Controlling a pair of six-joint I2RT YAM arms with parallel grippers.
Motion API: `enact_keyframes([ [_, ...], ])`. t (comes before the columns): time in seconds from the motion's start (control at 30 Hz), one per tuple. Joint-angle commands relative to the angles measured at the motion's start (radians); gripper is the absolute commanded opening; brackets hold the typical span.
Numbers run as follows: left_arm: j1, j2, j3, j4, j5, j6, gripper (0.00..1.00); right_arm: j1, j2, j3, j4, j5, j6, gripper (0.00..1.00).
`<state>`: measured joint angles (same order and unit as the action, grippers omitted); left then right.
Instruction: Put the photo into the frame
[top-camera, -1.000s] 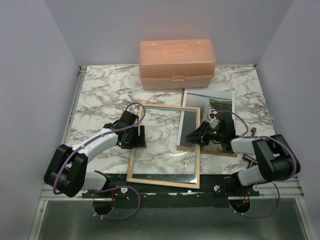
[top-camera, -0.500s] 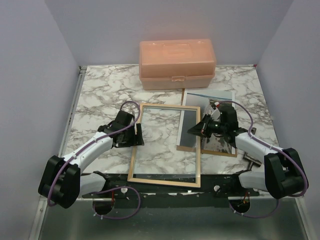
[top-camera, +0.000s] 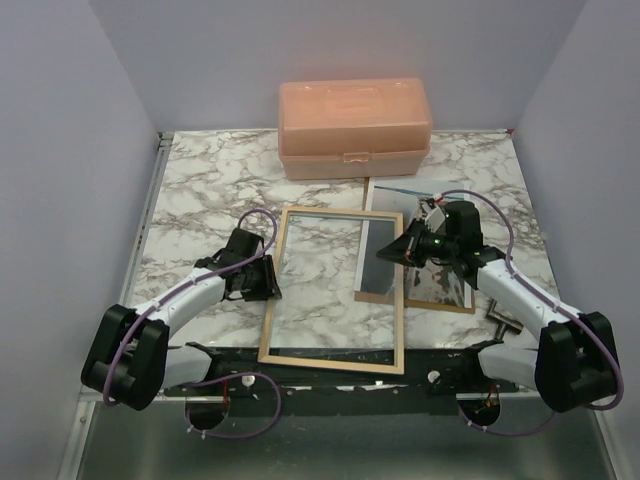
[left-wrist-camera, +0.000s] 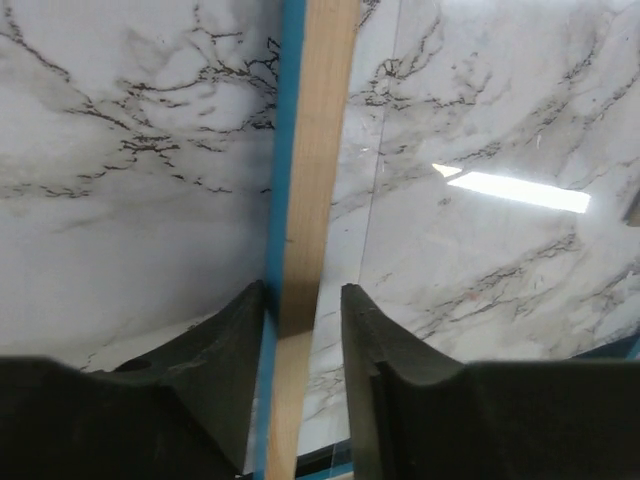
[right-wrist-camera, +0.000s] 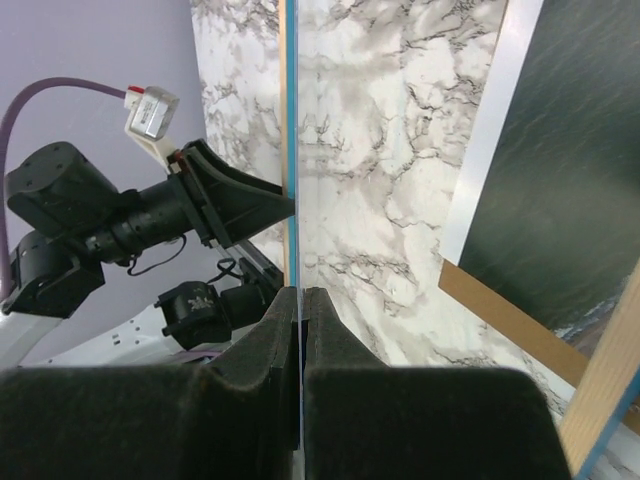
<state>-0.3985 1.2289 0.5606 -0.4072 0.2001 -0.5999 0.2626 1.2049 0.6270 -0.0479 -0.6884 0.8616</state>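
Note:
The frame (top-camera: 335, 362), light wood on top with a blue outer side and a clear pane, lies mid-table. My left gripper (top-camera: 265, 278) straddles its left rim. In the left wrist view the left finger touches the blue side of the frame (left-wrist-camera: 310, 150), and a narrow gap stays between the wood and the right finger, so the left gripper (left-wrist-camera: 303, 290) is open. My right gripper (top-camera: 383, 256) is above the frame's right side, and the right gripper (right-wrist-camera: 300, 292) is shut. The photo (top-camera: 400, 197) lies face up on a brown backing board (top-camera: 440, 304), partly under the right arm; the dark photo (right-wrist-camera: 570, 150) also shows there.
A closed orange plastic box (top-camera: 355, 127) stands at the back of the marble table. A small metal piece (top-camera: 500, 318) lies near the right arm's base. Purple walls close in both sides. The left gripper (right-wrist-camera: 240, 205) shows across the frame in the right wrist view.
The right gripper has shut, risen above the frame and moved slightly away from the bases. The left gripper's jaws have narrowed around the left rim. The frame has shifted slightly.

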Motion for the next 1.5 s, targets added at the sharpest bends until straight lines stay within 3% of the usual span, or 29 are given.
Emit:
enact_keyframes([
  [0.0, 0.006, 0.013, -0.029, 0.132, 0.156, -0.015, 0.29, 0.003, -0.024, 0.053, -0.073, -0.011, -0.026, 0.01],
  [0.13, 0.006, -0.005, -0.040, 0.172, 0.219, -0.018, 0.30, 0.002, -0.028, 0.072, -0.107, -0.011, -0.052, 0.01],
  [0.27, 0.006, -0.035, -0.041, 0.139, 0.189, -0.002, 0.45, 0.003, -0.029, 0.092, -0.129, -0.022, -0.065, 0.01],
  [0.37, 0.006, -0.055, -0.046, 0.114, 0.143, -0.003, 0.51, 0.002, -0.028, 0.107, -0.136, -0.032, -0.063, 0.01],
  [0.5, 0.007, -0.075, -0.056, 0.089, 0.079, -0.005, 0.48, 0.002, -0.033, 0.130, -0.143, -0.049, -0.057, 0.01],
  [0.63, 0.007, -0.064, -0.054, 0.066, 0.027, 0.003, 0.39, 0.003, -0.038, 0.150, -0.150, -0.065, -0.049, 0.01],
  [1.1, 0.007, 0.002, -0.038, 0.061, 0.011, 0.018, 0.27, 0.003, -0.035, 0.136, -0.086, -0.123, 0.018, 0.01],
  [1.27, 0.007, -0.021, -0.051, 0.090, 0.048, 0.020, 0.27, 0.002, -0.033, 0.119, -0.036, -0.147, 0.055, 0.01],
  [1.37, 0.007, -0.042, -0.061, 0.100, 0.048, 0.015, 0.40, 0.003, -0.030, 0.122, -0.030, -0.149, 0.056, 0.01],
  [1.47, 0.007, -0.066, -0.068, 0.090, 0.025, 0.010, 0.41, 0.003, -0.024, 0.122, -0.025, -0.151, 0.061, 0.01],
])
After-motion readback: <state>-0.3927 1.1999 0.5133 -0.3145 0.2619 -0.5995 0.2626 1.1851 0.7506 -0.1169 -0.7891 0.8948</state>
